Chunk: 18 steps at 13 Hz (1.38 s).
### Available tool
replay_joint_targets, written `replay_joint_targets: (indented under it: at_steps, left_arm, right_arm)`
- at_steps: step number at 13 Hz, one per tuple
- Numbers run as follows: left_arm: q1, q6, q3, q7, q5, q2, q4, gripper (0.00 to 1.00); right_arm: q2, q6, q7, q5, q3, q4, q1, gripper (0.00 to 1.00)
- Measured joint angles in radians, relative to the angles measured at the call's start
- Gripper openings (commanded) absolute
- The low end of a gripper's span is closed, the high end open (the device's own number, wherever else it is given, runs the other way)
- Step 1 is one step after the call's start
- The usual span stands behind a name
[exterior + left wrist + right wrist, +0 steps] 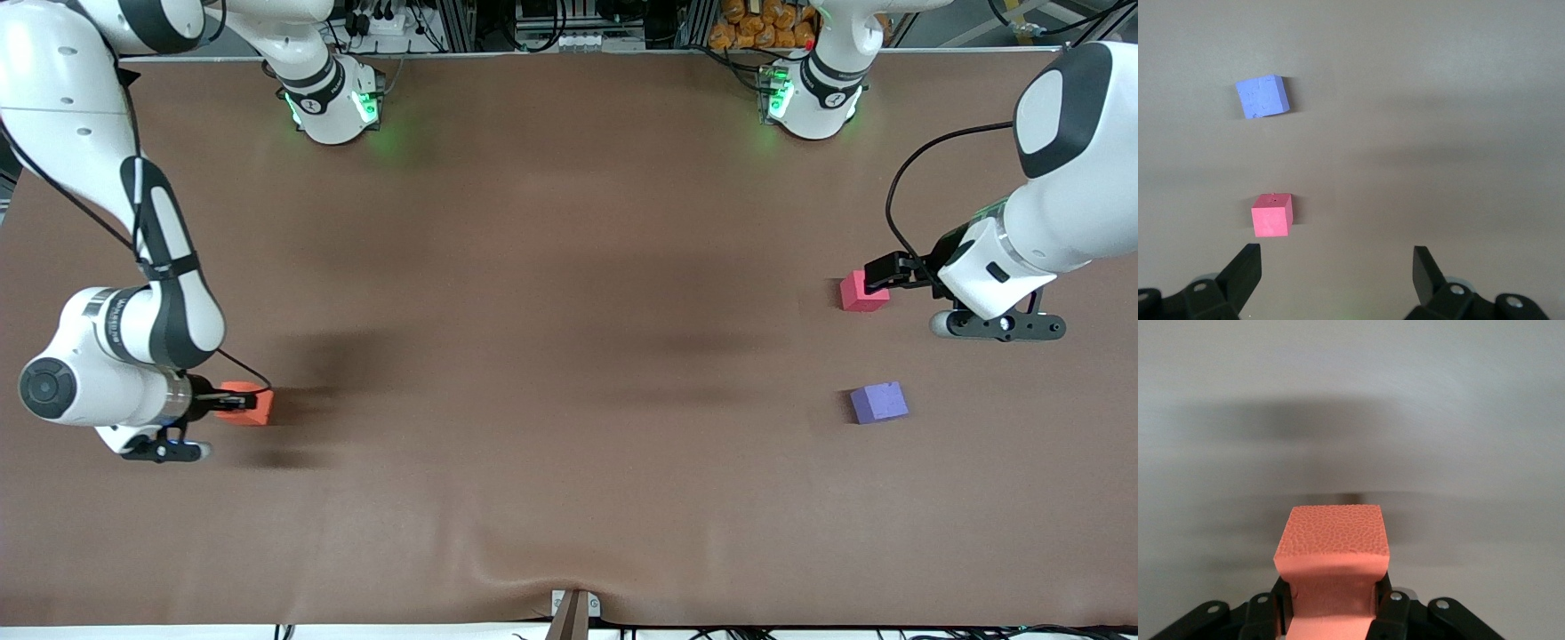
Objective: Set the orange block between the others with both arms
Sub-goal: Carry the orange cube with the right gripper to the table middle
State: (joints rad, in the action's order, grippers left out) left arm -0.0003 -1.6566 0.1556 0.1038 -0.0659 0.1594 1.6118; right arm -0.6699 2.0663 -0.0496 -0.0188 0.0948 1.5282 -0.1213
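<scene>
No writing can be read on any cube or arm; the small bright orange foam cube [249, 403] sits at the right arm's end of the brown table [551, 356], pinched between the closed fingers of the right gripper [229, 402], which hide its rear part; the left gripper [889, 271], fingers spread wide and empty, hangs beside the pinkish-red matte cube [862, 292]; the purple matte cube [878, 402] lies at 6 o'clock of it, well apart.
</scene>
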Motion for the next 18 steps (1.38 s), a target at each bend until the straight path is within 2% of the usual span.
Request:
replay_joint_targets:
  at_steps: [5,8,12,15,18]
  left_arm:
    - [0.0,0.0,0.0,0.0,0.0,0.0,0.0,1.0]
    - [0.0,0.0,0.0,0.0,0.0,0.0,0.0,1.0]
    - [0.0,0.0,0.0,0.0,0.0,0.0,0.0,1.0]
    - [0.002,0.0,-0.001,0.0,0.0,0.0,0.0,1.0]
    - [0.003,0.0,-0.001,0.0,0.0,0.0,0.0,1.0]
  right_arm:
    - [0.015,-0.058,0.018,0.0,0.199,-0.067,0.027,0.01]
    - [0.014,-0.077,0.128,-0.001,0.252,-0.067,0.121,0.01]
    - [0.001,-0.061,0.362,-0.005,0.239,-0.068,0.355,0.01]
    - [-0.027,-0.025,0.437,-0.006,0.214,-0.068,0.441,0.01]
    - [-0.09,0.071,0.509,-0.006,0.128,-0.082,0.562,0.01]
